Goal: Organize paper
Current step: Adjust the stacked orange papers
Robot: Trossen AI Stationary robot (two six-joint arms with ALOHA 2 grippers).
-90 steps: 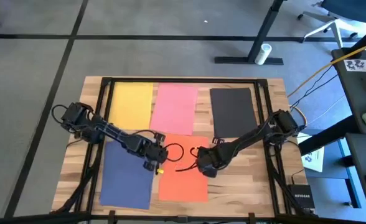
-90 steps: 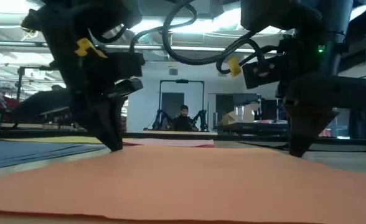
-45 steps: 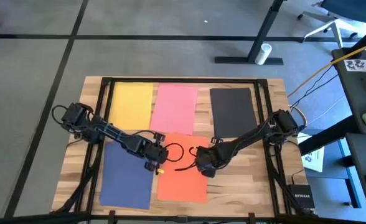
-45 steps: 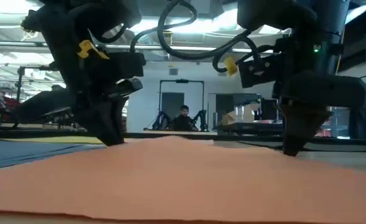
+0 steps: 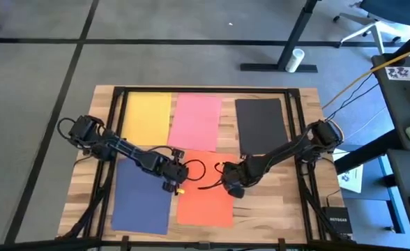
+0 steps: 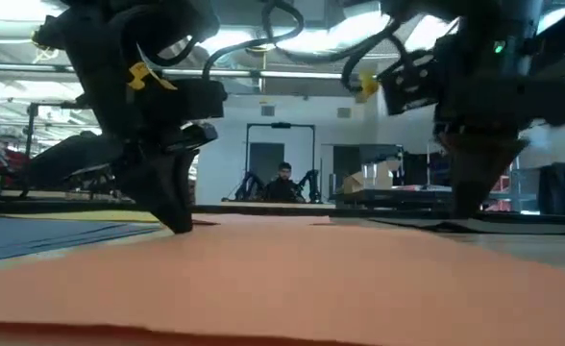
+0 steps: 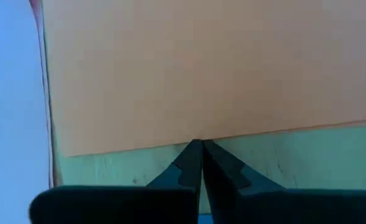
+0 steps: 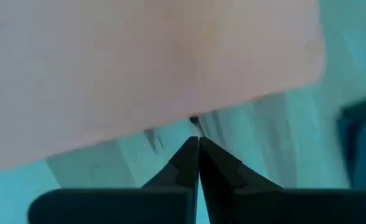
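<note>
Orange sheet (image 5: 205, 199) lies front-centre on table (image 5: 275, 202), beside navy sheet (image 5: 143, 195). Left gripper (image 5: 179, 183) and right gripper (image 5: 231, 188), fingers closed and empty, are at its left and right edges, the right one raised. Step: squaring the sheet. Next: small aligning nudge, likely.

Under my arms the table (image 5: 275, 202) is pale wood with a black frame. The paper on it is plain, no pattern: a yellow sheet (image 5: 148, 117), a pink sheet (image 5: 198, 120) and a black sheet (image 5: 260, 125) in the far row, a navy sheet (image 5: 143, 201) and an orange sheet (image 5: 206, 199) nearer. My arms are black, each carrying a small yellow tag (image 6: 151, 75).
</note>
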